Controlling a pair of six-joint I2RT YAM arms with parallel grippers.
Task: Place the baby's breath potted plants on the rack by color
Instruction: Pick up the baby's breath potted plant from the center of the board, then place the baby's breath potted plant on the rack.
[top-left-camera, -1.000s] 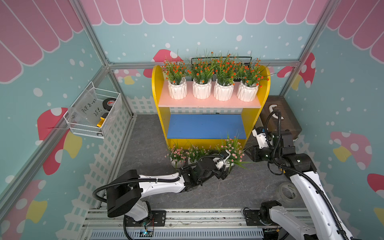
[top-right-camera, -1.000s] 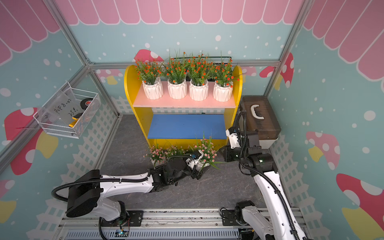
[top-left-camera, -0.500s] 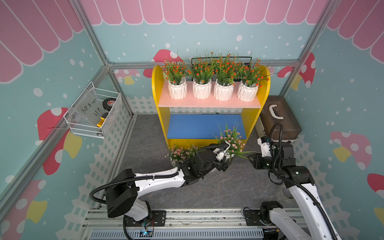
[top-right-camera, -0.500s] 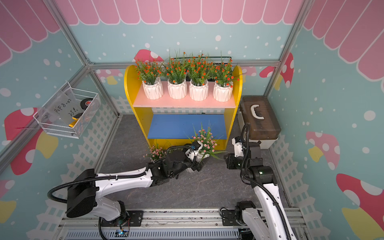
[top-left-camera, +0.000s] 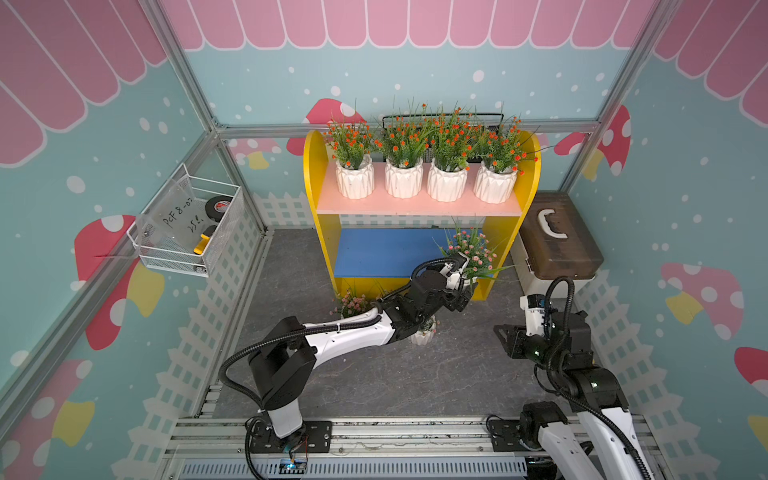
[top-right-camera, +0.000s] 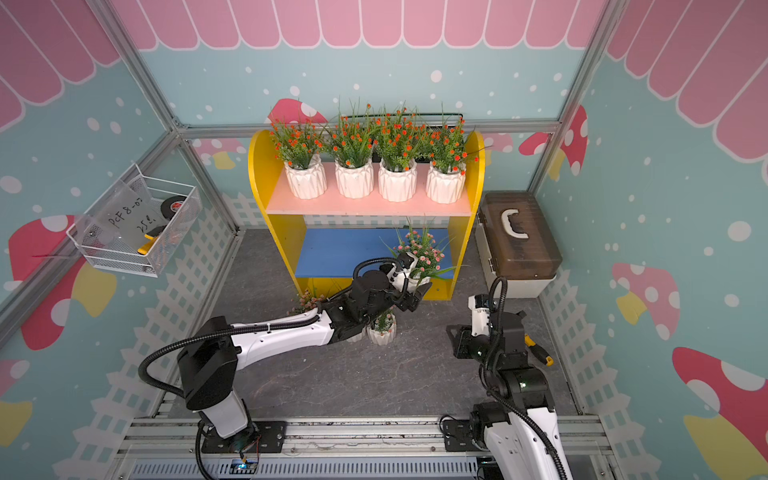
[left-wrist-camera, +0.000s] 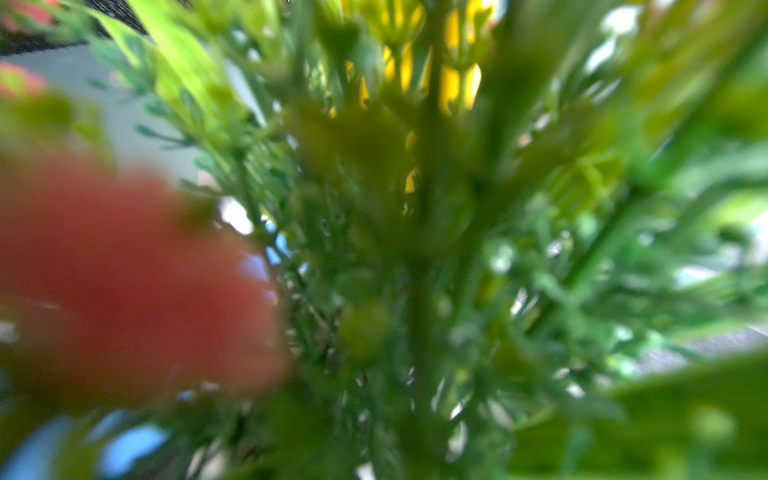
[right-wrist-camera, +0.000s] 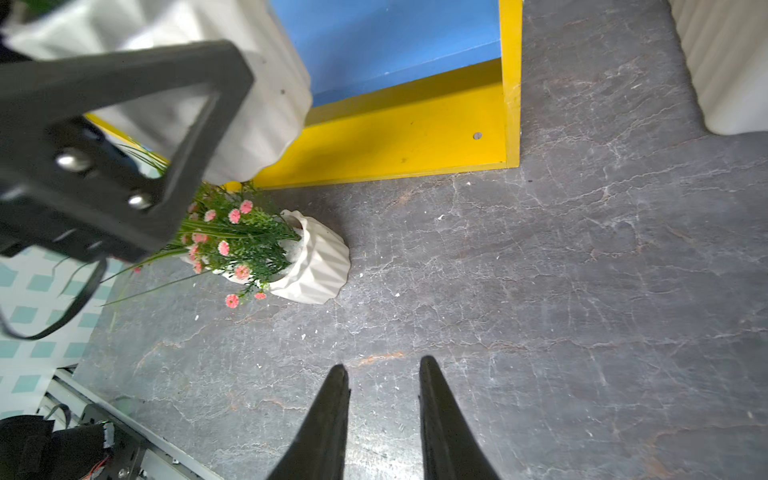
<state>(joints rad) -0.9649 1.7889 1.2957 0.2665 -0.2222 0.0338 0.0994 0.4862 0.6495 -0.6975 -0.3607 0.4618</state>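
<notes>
The rack (top-left-camera: 316, 199) (top-right-camera: 257, 187) stands at the back, with several orange-flowered baby's breath potted plants (top-left-camera: 446, 166) in a row on its pink shelf (top-left-camera: 415, 205). My left gripper (top-left-camera: 462, 293) (top-right-camera: 415, 291) is shut on the white pot (right-wrist-camera: 257, 104) of a pink-flowered plant (top-left-camera: 469, 249) (top-right-camera: 419, 253), held in the air at the right front of the blue shelf (top-left-camera: 382, 251). Blurred greenery fills the left wrist view and hides the jaws. Two pink plants (top-left-camera: 422, 334) (top-left-camera: 353, 301) (right-wrist-camera: 320, 262) stand on the floor before the rack. My right gripper (right-wrist-camera: 384, 363) (top-left-camera: 505, 336) is open over bare floor, right of them.
A brown lidded box (top-left-camera: 557, 245) sits right of the rack. A white wire basket (top-left-camera: 187, 228) hangs on the left wall. A black wire basket (top-left-camera: 440, 120) shows behind the rack's top. White fence panels line the grey floor (top-left-camera: 415, 382).
My left arm has lifted the pink plant from the floor up and back to the blue shelf's right front. My right arm has drawn back toward the near right.
</notes>
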